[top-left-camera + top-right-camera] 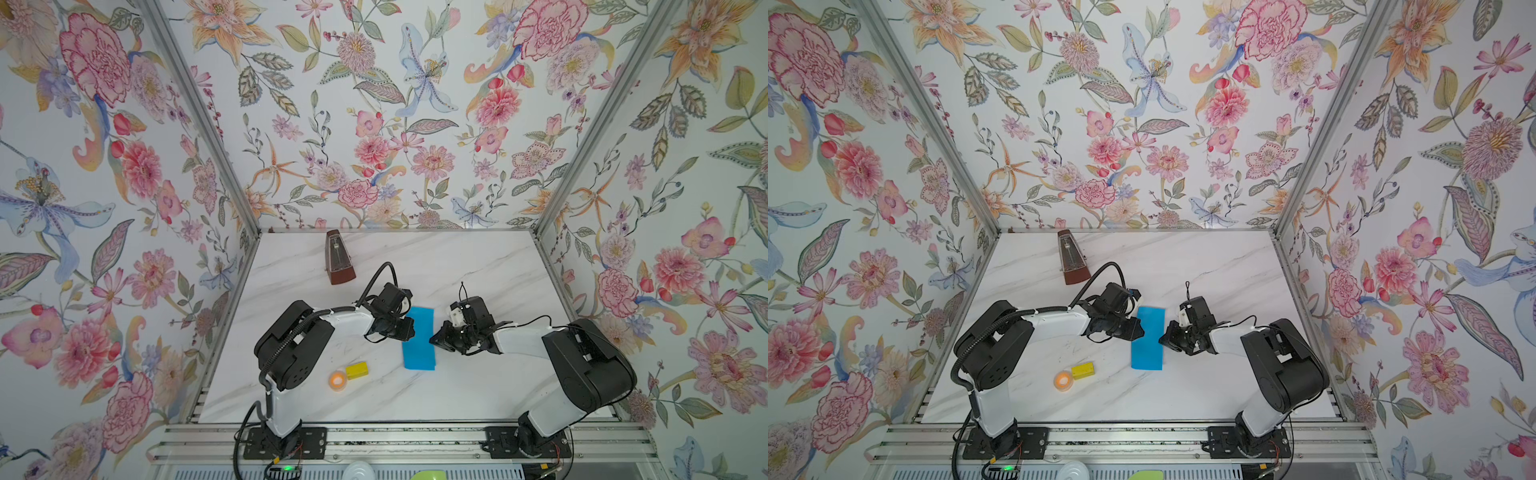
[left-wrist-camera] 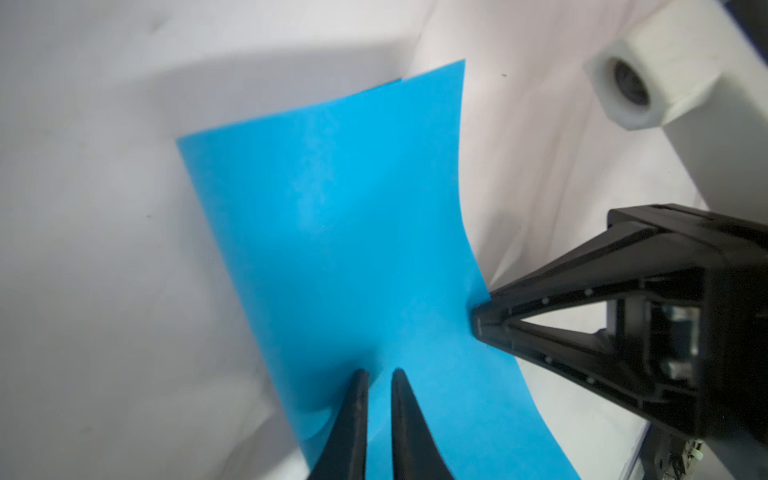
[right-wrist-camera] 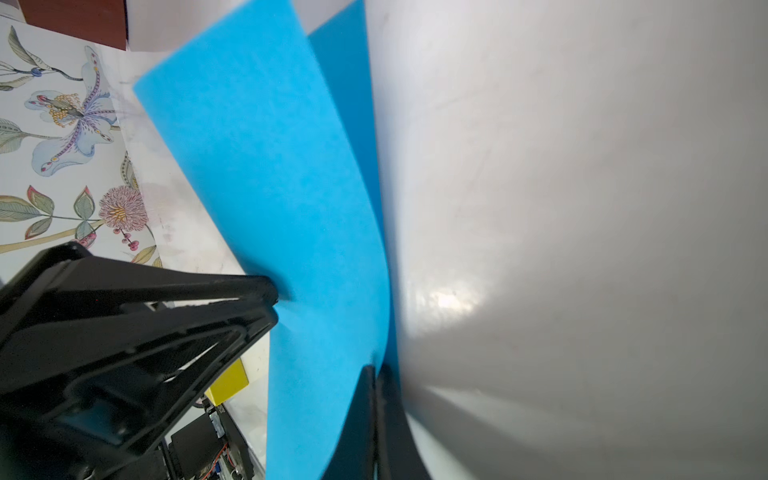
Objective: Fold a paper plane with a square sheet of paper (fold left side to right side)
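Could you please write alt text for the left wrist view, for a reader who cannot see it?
Folded blue paper lies on a white table. The left hand, fingers narrowly parted, rests at one long edge; the shut right hand pinches the opposite edge.

Blue square sheet of paper (image 1: 419, 338), folded in half, top layer bowed

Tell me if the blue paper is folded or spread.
Folded in half: both top views show the blue paper as a narrow strip; the right wrist view shows two layers.
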